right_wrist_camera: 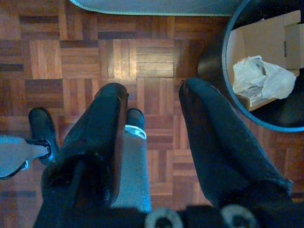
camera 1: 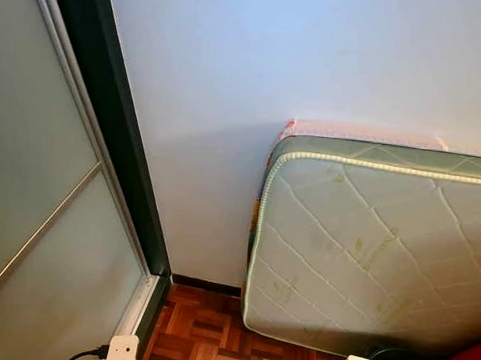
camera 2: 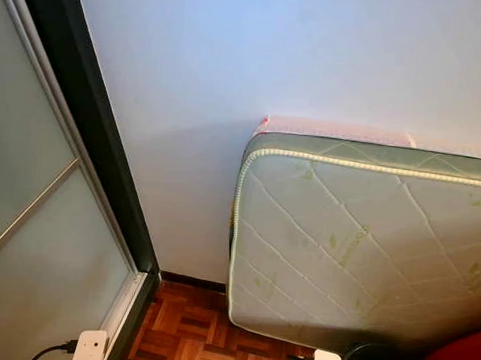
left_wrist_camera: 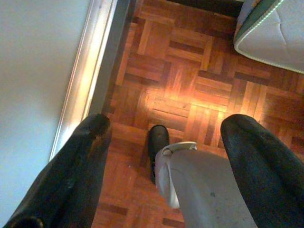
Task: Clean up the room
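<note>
- A quilted mattress (camera 1: 366, 243) leans on its edge against the white wall (camera 1: 254, 68).
- Just beside the mattress, a dark bin (right_wrist_camera: 266, 71) already holds cardboard and a white bag (right_wrist_camera: 263, 76).
- Left gripper (left_wrist_camera: 166, 156) and right gripper (right_wrist_camera: 152, 128) hang over the parquet floor (left_wrist_camera: 190, 71) near the mattress, jaws apart, holding nothing.
- Tidying looks unfinished; nothing is in hand.

round black bin (right_wrist_camera: 223, 57) on the parquet holds cardboard and a white bag.

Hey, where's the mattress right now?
The mattress stands on edge against the white wall, ahead and to the robot's right, its lower corner on the parquet floor.
</note>
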{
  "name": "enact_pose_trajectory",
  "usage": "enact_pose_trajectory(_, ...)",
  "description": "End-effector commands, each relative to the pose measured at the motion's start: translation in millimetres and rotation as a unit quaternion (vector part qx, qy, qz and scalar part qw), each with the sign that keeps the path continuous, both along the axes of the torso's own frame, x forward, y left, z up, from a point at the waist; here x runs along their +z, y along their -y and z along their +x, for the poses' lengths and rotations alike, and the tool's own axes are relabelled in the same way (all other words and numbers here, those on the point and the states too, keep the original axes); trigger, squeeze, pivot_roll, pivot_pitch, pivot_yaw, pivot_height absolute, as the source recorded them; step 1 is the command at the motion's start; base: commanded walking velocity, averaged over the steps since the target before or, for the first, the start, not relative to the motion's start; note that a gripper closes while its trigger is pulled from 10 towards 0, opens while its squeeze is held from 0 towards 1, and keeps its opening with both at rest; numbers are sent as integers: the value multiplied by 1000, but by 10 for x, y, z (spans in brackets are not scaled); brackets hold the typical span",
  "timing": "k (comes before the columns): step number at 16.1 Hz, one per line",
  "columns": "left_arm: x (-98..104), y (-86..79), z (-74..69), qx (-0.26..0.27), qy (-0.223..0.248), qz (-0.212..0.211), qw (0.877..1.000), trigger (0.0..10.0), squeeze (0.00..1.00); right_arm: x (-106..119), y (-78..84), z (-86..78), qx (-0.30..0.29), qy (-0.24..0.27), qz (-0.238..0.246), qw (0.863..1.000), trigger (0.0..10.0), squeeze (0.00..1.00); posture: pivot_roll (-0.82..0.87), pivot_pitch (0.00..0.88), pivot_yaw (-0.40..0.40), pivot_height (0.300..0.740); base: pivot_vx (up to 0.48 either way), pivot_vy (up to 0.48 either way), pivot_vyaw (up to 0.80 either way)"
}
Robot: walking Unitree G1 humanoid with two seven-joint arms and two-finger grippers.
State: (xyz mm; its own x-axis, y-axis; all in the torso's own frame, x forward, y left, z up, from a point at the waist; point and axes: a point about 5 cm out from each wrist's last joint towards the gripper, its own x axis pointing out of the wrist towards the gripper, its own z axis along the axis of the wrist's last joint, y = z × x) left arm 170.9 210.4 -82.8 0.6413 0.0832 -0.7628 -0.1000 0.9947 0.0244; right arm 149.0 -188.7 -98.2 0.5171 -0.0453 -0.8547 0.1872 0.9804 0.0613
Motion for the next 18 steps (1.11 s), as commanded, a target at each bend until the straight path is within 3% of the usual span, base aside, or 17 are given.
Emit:
enact_pose_trajectory(1, -46, 74, -24, -21, -41, -1, 999, 10000, 0, 320, 171, 614, 47, 75, 18, 996, 10000, 0, 108, 0, -152, 740, 0, 0, 0)
enact_pose_trajectory(7, -43, 71, -19, -19, -39, -2, 999, 10000, 0, 318, 177, 614, 48, 71, 14, 996, 10000, 0, 107, 0, -155, 740, 0, 0, 0)
enact_pose_trajectory(18, -42, 72, -16, -31, -41, 4, 999, 10000, 0, 317, 178, 616, 57, 60, 10, 996, 10000, 0, 106, 0, -155, 740, 0, 0, -756)
